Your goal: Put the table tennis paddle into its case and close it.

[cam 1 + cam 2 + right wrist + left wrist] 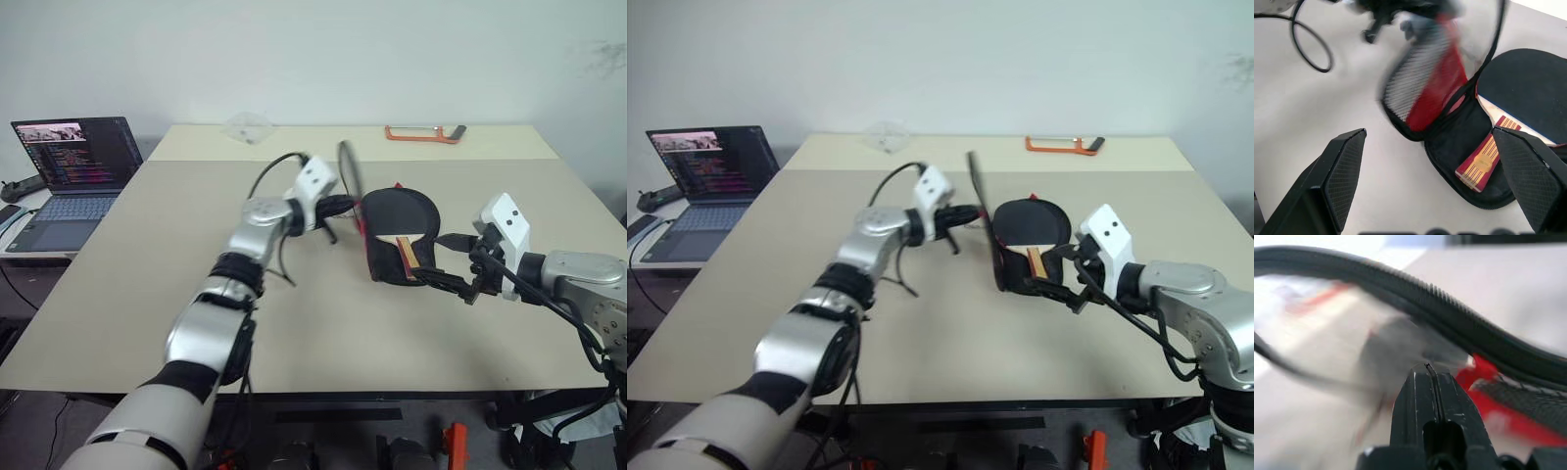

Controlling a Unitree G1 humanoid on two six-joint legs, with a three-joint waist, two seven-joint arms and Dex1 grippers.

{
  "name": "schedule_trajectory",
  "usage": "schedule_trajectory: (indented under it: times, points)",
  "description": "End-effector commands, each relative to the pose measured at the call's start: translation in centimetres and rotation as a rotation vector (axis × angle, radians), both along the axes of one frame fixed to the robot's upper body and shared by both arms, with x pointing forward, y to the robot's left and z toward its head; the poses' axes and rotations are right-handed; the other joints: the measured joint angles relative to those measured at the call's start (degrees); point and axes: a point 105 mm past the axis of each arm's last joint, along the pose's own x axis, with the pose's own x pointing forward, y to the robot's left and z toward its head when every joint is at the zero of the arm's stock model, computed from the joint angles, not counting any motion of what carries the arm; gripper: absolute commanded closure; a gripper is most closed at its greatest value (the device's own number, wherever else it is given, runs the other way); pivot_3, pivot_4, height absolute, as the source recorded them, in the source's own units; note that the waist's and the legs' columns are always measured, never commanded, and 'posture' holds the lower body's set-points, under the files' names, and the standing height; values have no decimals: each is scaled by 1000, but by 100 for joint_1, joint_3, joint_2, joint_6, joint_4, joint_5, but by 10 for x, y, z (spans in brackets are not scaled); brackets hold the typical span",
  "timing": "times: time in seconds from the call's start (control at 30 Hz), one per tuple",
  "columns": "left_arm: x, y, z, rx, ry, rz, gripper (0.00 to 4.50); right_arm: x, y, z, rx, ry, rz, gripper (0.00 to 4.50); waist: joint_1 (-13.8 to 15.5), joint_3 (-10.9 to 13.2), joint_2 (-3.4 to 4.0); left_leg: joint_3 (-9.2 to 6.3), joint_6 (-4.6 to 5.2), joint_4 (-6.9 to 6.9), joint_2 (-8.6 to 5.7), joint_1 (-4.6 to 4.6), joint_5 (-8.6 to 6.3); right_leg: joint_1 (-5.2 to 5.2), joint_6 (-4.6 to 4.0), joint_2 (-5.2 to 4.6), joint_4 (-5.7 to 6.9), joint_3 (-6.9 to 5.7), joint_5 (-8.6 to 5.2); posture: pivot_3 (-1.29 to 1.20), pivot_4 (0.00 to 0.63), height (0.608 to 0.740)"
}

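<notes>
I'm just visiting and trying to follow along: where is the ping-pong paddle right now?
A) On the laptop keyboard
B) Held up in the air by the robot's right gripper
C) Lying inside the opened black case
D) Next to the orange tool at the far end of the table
C: the table tennis paddle lies in the open case, its striped handle over the black lining, while the left gripper lifts the flap.

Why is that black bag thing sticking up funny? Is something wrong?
Nothing's broken. The case lies open with the table tennis paddle resting inside, and the left gripper has pinched its lid flap, which stands up on edge. The right gripper waits open nearby.
</notes>
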Motion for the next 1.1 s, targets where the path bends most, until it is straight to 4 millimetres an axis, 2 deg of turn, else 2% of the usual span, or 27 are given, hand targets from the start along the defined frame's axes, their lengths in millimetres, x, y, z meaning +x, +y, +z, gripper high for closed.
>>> schedule_trajectory:
  times: [0.03,0.23,0.47,0.6,0.77,0.93,1.1]
  points:
    - [4,-15,-4,21,-17,45,4486,-2,-4,15,-2,-66,-18,0,-24,0,0,3,0,-2,1,2,0,-1,0,1,1,2,0,0,150,740]
    - [8,-28,-14,29,-11,119,4486,-4,-13,16,0,-70,-66,0,-53,4,-7,2,3,-1,2,4,2,-3,0,2,11,4,0,0,150,740]
    - [7,-27,-16,7,-9,105,4486,3,-18,20,37,-85,-121,0,-33,4,-6,0,3,1,1,3,3,-2,0,1,11,4,0,0,150,740]
    - [1,4,-4,-112,9,5,4486,34,-17,12,143,-61,-232,0,-116,4,-6,5,1,-1,2,12,4,-2,0,1,19,11,0,0,150,740]
    - [-8,67,-1,-180,59,-54,4486,74,-23,-4,245,-10,-407,0,-217,2,-4,8,-1,-3,4,16,6,-8,-1,3,26,18,0,0,150,740]
    - [-28,103,12,-207,67,-114,4486,103,-20,-14,273,0,-472,0,-208,2,-3,-1,-3,0,0,6,7,-13,-1,1,22,11,1,0,150,740]
    - [-54,118,13,-191,76,-136,4486,119,-5,-25,264,8,-446,0,-235,1,-2,-4,-4,-1,2,3,7,-16,-1,0,20,11,1,0,150,740]
